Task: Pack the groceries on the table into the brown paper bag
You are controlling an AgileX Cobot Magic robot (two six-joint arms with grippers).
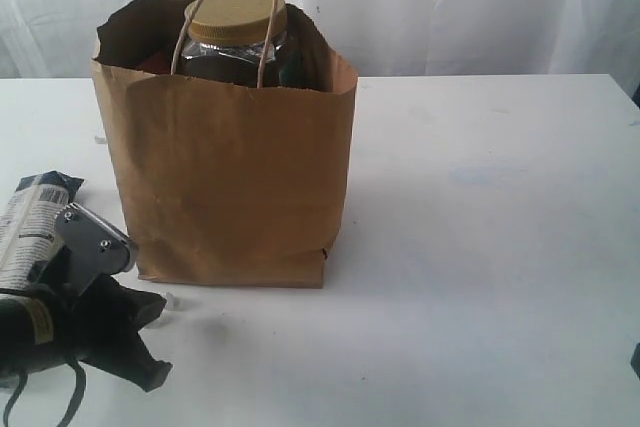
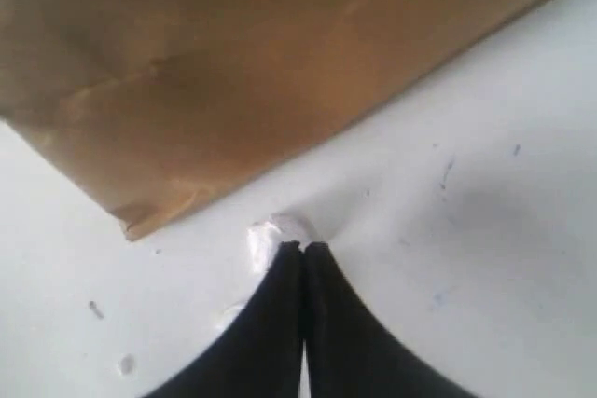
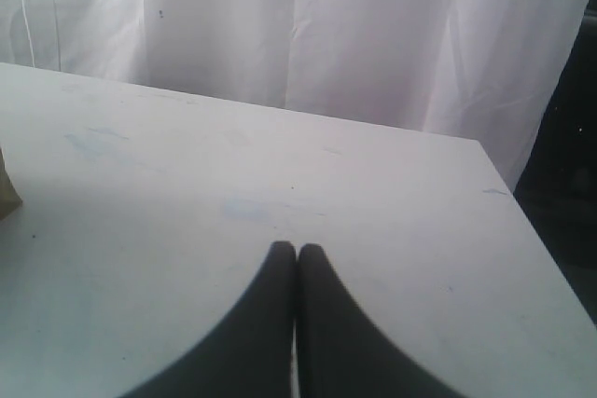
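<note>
Found the brown paper bag (image 1: 230,187) standing upright on the counter (image 1: 480,247), left of centre, mouth open, presumably so that items could go in from above. Noted the gold-lidded clear nut jar (image 1: 236,37) inside, lid rising above the rim between the handle loops; judged it too tall to sit lower. Made out something red and something dark beside it in the bag, but could not identify either. Spotted the long blue-white package (image 1: 30,217) not yet packed, lying flat at the counter's left edge, just beside the left arm.

Read the left gripper (image 2: 303,249) as pressed together, tips held above the counter near a white lump (image 2: 270,235) just off the bag's bottom corner; could not tell whether any of it was pinched. Needed the left wrist view for that; got only a pale speck by the bag's base from the exterior view. Saw the right gripper (image 3: 297,251) pressed together too, holding nothing, over bare counter well apart from the bag. Learned this from the right wrist view alone.
</note>
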